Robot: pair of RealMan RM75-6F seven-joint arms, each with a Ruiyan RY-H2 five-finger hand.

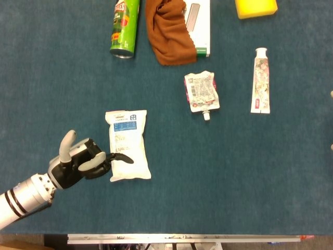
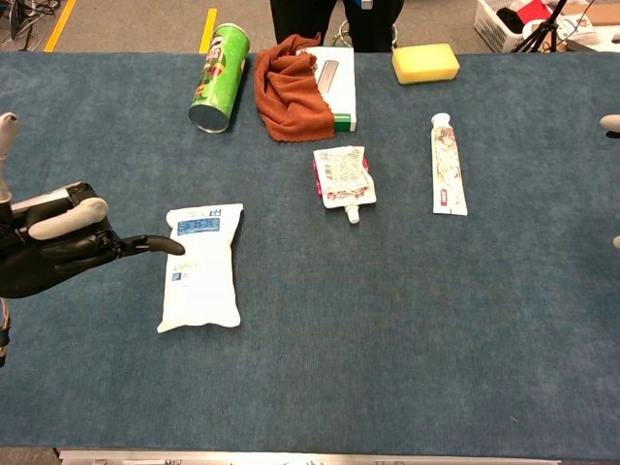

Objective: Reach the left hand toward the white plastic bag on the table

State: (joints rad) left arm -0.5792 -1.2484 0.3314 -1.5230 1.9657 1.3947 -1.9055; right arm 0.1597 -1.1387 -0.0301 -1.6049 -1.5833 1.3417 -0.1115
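The white plastic bag (image 1: 130, 136) (image 2: 205, 281) lies flat on the blue table, left of centre, its blue label at the far end. My left hand (image 1: 82, 161) (image 2: 53, 247) is just left of the bag's near half, holding nothing, fingers apart. One dark finger stretches out over the bag's left edge; whether it touches the bag I cannot tell. Of my right hand (image 1: 331, 95) (image 2: 610, 123) only pale slivers show at the right border, too little to read its state.
At the back lie a green can (image 1: 125, 26) (image 2: 218, 63) on its side, a brown cloth (image 1: 166, 31) draped over a white box (image 1: 202, 26), and a yellow sponge (image 1: 255, 8). A spouted pouch (image 1: 201, 91) and a tube (image 1: 260, 80) lie to the right.
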